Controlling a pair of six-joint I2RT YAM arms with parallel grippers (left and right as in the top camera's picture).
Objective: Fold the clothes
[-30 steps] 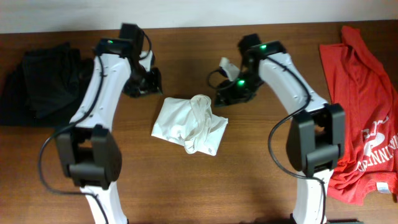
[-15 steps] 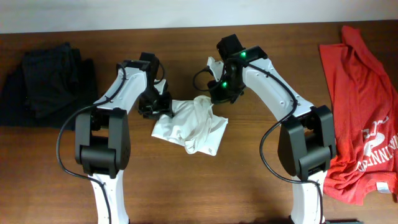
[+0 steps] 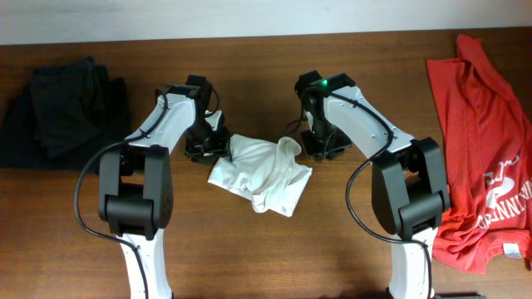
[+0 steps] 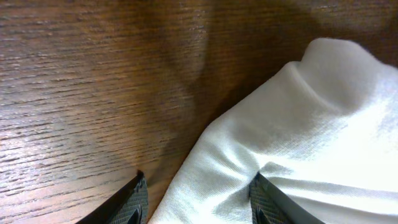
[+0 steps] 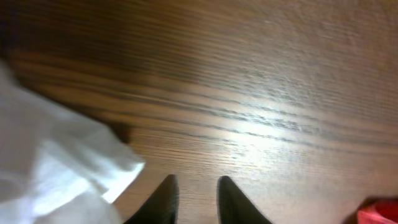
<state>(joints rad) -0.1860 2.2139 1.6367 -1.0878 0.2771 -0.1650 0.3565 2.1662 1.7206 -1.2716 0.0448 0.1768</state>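
The white T-shirt lies crumpled at the table's middle; its print is hidden. My left gripper is at its upper left corner. In the left wrist view the left gripper is open, with the shirt's white edge lying between its fingers. My right gripper is just right of the shirt's upper right tip. In the right wrist view the right gripper has its jaws a little apart over bare wood, empty, with white cloth to its left. The red T-shirt with white lettering lies spread at the far right.
A pile of black clothes lies at the far left of the wooden table. The table's back edge meets a pale wall. A red patch shows in the right wrist view's bottom right corner.
The right gripper has moved from above the shirt's top edge down to its right side. The shirt has shifted and spread a little to the right. The left gripper has come down to its upper left corner.
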